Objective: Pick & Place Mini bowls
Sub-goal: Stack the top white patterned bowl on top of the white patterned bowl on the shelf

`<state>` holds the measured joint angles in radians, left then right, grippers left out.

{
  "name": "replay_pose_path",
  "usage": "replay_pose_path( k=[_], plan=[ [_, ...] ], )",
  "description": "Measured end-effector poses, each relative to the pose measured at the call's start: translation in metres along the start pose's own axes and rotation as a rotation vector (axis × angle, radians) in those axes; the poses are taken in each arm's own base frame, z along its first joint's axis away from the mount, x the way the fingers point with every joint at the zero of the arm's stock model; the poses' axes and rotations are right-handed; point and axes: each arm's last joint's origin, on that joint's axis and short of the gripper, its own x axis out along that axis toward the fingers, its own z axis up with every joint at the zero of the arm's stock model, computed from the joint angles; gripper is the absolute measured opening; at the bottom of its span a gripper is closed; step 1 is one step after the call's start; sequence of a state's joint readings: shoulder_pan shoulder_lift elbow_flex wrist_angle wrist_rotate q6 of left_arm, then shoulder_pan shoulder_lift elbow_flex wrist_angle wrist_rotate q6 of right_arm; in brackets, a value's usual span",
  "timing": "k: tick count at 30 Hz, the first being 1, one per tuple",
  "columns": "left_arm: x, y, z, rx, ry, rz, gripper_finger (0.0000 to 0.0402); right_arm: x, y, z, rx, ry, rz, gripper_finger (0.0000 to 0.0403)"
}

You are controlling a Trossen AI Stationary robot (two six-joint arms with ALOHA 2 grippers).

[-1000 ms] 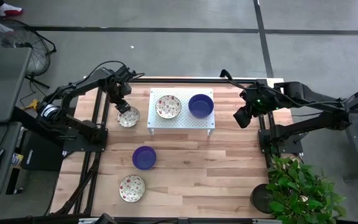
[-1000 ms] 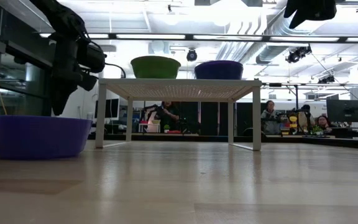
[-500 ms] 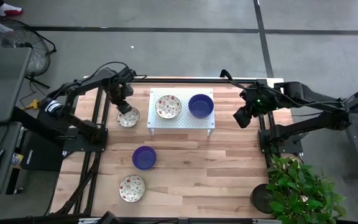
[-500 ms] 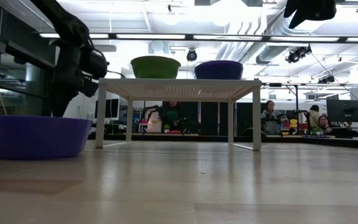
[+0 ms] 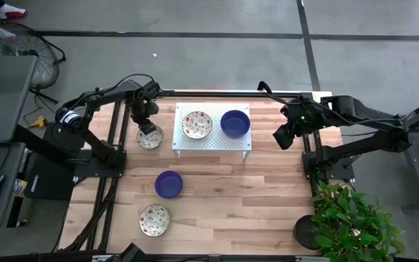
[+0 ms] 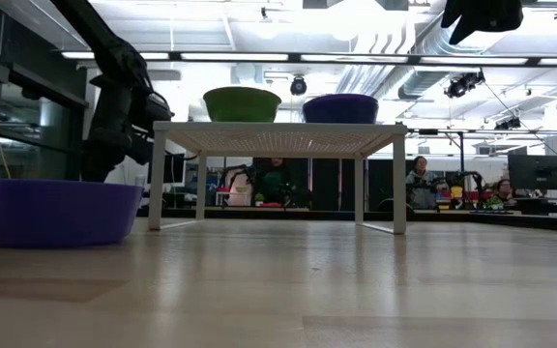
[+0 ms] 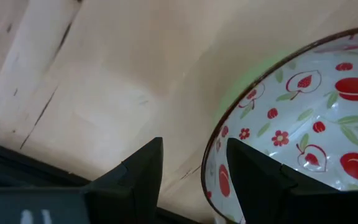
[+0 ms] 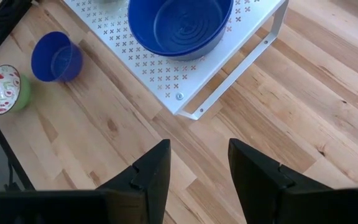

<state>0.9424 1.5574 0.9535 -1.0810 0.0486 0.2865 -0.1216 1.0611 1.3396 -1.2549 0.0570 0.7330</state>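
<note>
While my left gripper (image 7: 188,171) hangs low over the table (image 5: 217,196) with its fingers parted, one finger sits outside the rim of the patterned bowl (image 7: 303,124) and the other just inside it, so I am straddling the edge but not yet pinching it. From overhead, that bowl (image 5: 150,137) lies on the wood just beside the left end of the white rack (image 5: 213,140), near the table's back edge, with my left gripper (image 5: 145,125) at its rim. Farther out, the rack already carries 2 bowls: a second patterned bowl (image 5: 196,124) and a blue bowl (image 5: 235,123) side by side. Well apart from these, toward the front of the table, a loose blue bowl (image 5: 169,184) and a third patterned bowl (image 5: 154,220) wait on the bare wood. I count only 5 bowls here. My guess is that the rack is the target, which would put 2 placed, 1 about to be grasped, and 2 untouched, so the job looks a bit under halfway. Farthest away, my right gripper (image 8: 194,165) idles open above the table's right edge, beyond the rack's blue-bowl end, holding nothing.
</note>
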Motion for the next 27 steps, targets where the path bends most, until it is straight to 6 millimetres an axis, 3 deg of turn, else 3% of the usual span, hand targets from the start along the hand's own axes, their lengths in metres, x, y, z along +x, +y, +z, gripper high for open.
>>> replay_pose_path(
  k=[5, 16, 27],
  plan=[
    [0.0003, 0.0003, 0.0011, 0.007, -0.009, 0.0, 0.0166, 0.0, 0.0, 0.0, 0.001, 0.0, 0.0, 0.015],
    [0.0003, -0.0003, 0.0012, 0.024, -0.015, -0.021, 0.0103, 0.0, -0.0001, 0.0, 0.003, 0.0, 0.0, 0.015],
    [0.0034, -0.0002, 0.0033, 0.051, -0.008, -0.032, 0.01, 0.0, 0.0, 0.0, 0.003, 0.0, 0.0, 0.015]
  ],
)
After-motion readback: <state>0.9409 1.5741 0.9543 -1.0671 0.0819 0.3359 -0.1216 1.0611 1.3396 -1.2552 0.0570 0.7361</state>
